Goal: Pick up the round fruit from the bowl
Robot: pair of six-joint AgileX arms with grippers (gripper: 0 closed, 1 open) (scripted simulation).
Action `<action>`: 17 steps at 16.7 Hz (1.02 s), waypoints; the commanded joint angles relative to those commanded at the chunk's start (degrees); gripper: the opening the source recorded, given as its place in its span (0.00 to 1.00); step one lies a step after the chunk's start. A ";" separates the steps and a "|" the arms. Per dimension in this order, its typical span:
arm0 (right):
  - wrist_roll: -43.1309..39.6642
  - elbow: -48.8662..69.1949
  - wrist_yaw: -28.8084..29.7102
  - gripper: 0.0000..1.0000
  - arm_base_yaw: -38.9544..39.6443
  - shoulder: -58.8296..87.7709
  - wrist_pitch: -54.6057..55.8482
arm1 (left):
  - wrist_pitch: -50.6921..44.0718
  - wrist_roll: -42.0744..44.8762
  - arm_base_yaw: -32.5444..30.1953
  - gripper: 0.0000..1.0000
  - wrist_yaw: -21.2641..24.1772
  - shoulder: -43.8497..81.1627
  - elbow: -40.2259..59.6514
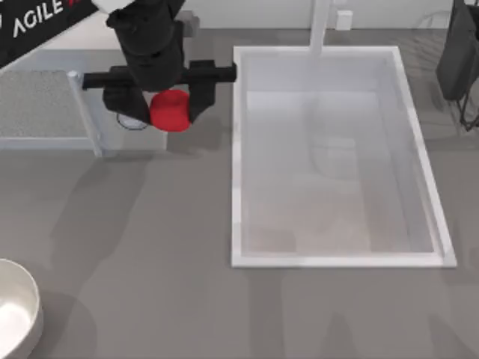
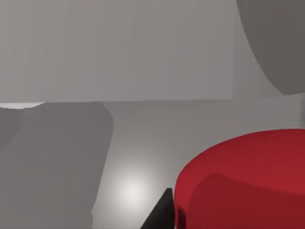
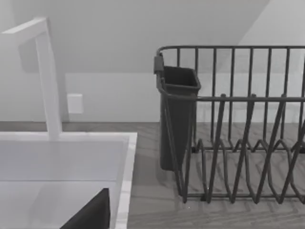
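Note:
The round fruit, a bright red ball, is held up in the air at the back left of the table by my left gripper, which is shut on it from both sides. In the left wrist view the fruit sits close to the camera, with a dark fingertip beside it. The bowl, white with a thick rim, stands at the front left corner, partly cut off and far from the fruit. My right arm is out of the top view.
A large white sink basin with a faucet takes up the table's middle and right. A grey box-like appliance stands at the back left under the left arm. A dark dish rack with a cutlery holder stands beside the sink.

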 joint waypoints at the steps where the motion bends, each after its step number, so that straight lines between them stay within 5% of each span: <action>1: 0.00 0.00 0.00 1.00 0.00 0.00 0.00 | 0.04 0.00 0.01 0.00 0.00 0.00 -0.04; 4: 0.00 0.00 0.00 1.00 0.00 0.00 0.00 | 0.04 0.00 0.01 0.00 0.00 0.00 -0.04; 17: 0.00 0.00 0.00 1.00 0.00 0.00 0.00 | 0.04 0.00 0.01 0.98 0.00 0.00 -0.04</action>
